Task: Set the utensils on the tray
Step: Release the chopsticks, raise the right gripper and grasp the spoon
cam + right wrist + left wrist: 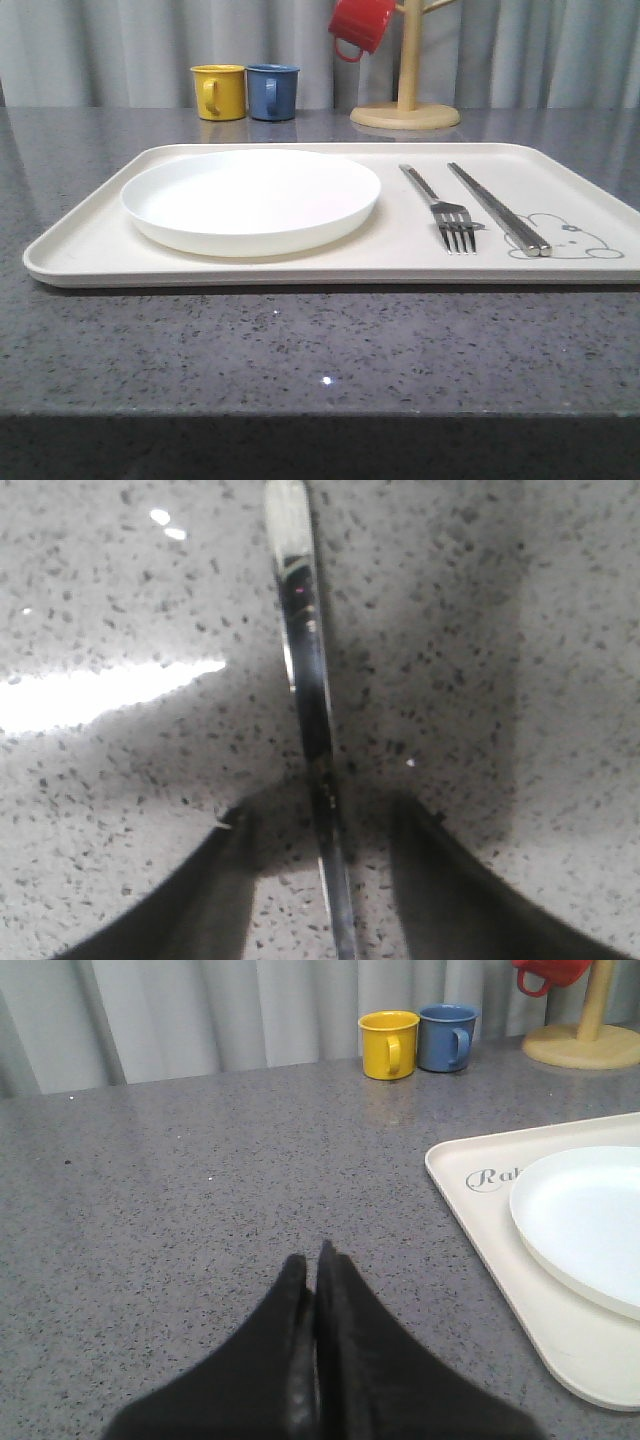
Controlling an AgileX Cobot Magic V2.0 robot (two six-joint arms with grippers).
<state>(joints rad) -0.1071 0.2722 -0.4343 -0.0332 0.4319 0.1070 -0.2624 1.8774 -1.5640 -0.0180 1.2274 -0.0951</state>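
The cream tray (90, 250) lies across the grey table. On it are the white plate (250, 195) at the left, the fork (445, 215) and the pair of chopsticks (495, 210) at the right by the rabbit drawing. My right gripper (328, 815) is open low over the table, its dark fingers (200, 900) on either side of a slim silver handle (305, 670), apparently the spoon's; its bowl is out of view. My left gripper (310, 1260) is shut on nothing, hovering over bare table to the left of the tray (480, 1210) and plate (585, 1220).
A yellow mug (218, 92) and a blue mug (272, 92) stand behind the tray. A red mug (360, 25) hangs on a wooden mug tree (405, 110) at the back. Grey curtains close the back; the table's front edge is near.
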